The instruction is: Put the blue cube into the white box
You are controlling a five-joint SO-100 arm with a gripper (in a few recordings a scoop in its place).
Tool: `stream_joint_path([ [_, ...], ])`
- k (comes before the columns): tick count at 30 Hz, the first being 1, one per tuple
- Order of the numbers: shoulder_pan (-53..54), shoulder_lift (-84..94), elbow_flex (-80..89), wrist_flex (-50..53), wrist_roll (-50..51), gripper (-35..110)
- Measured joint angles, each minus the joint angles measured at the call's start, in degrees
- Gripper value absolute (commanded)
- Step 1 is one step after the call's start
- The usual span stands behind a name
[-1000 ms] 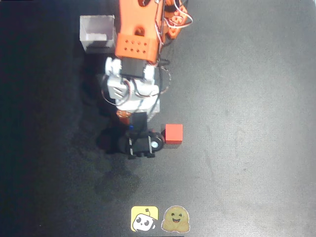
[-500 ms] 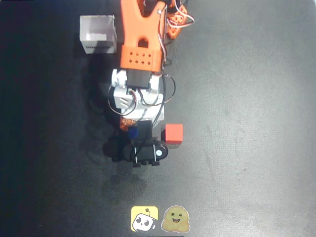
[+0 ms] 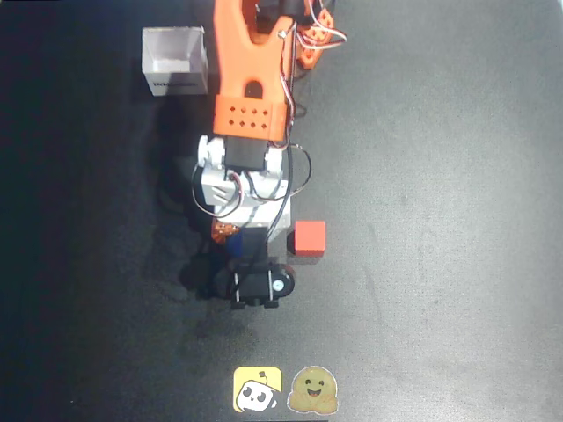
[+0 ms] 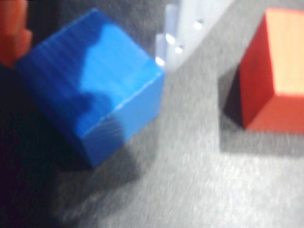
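Jaws straddle the blue cube (image 4: 95, 85) in the wrist view, an orange finger (image 4: 13, 33) at its left and a pale one (image 4: 178, 33) at its right, seemingly touching; whether they grip I cannot tell. Over the last second the gripper (image 3: 230, 234) has slid slightly toward the near edge, its jaws opening. The red cube (image 3: 310, 237) sits just right, the white box (image 3: 174, 60) far left, still empty.

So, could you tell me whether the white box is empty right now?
Empty: the overhead view shows only the bare floor inside the white box.
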Motion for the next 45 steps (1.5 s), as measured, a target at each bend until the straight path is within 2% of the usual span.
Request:
stream_joint_path([
  [15,0.6,-1.7,-1.6,-1.8,8.3,24],
  [24,0.4,-3.0,-1.7,-1.8,9.4,24],
  [29,0.3,-3.8,-1.7,-1.9,10.2,19],
  [38,0.4,-4.7,-1.8,-2.4,10.3,0],
  [45,0.4,-4.7,-1.8,-2.4,11.6,0],
])
